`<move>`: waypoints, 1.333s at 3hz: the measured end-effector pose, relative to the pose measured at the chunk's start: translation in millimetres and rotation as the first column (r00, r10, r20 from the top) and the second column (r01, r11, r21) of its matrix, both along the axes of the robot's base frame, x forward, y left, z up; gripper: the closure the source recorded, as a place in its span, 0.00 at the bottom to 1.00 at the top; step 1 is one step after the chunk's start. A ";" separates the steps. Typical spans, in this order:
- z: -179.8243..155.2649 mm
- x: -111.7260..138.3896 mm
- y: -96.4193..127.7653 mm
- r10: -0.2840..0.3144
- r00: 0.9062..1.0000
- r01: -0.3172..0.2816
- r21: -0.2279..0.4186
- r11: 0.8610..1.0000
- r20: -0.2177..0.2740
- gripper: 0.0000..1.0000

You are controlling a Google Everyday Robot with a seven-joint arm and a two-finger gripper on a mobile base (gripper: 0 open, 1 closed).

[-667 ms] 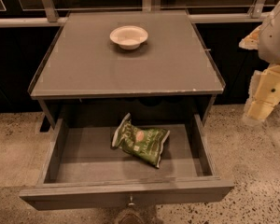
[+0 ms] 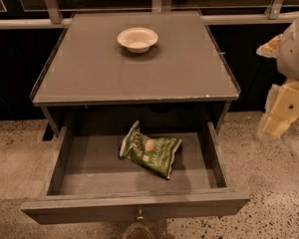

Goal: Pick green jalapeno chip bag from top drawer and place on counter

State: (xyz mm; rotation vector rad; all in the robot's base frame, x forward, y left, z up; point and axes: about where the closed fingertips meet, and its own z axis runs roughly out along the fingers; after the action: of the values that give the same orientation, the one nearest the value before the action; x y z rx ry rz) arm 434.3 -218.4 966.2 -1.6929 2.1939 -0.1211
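Observation:
The green jalapeno chip bag (image 2: 150, 151) lies flat in the middle of the open top drawer (image 2: 134, 205), its white top edge toward the back left. The drawer is pulled fully out, and its knob (image 2: 139, 215) shows at the front centre. The counter (image 2: 139, 73) is the grey cabinet top above it. My gripper (image 2: 276, 123), cream-coloured, hangs at the right edge of the view. It is outside the cabinet, beside the drawer's right wall, well apart from the bag and above floor level.
A white bowl (image 2: 137, 39) stands near the back centre of the counter. A railing with metal posts (image 2: 50, 4) runs behind the cabinet. Speckled floor (image 2: 269, 183) surrounds the drawer on the left, right and front.
My gripper has sunk slightly at the right edge. The bag, drawer and bowl have not moved.

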 end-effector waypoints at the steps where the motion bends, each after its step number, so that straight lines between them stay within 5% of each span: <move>1: -47.1 -26.5 -5.2 0.010 1.000 -0.012 0.067 0.998 0.030 0.00; 2: -130.9 -45.5 -9.3 -0.011 1.000 0.011 0.187 0.982 -0.003 0.00; 3: -169.0 -54.1 -14.6 -0.044 0.999 0.045 0.200 0.979 -0.010 0.00; 4: -168.9 -53.9 -14.5 -0.044 0.999 0.045 0.200 0.979 -0.010 0.00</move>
State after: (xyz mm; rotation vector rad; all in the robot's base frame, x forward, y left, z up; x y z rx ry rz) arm 380.4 -232.9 797.4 -1.5361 2.1676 0.0911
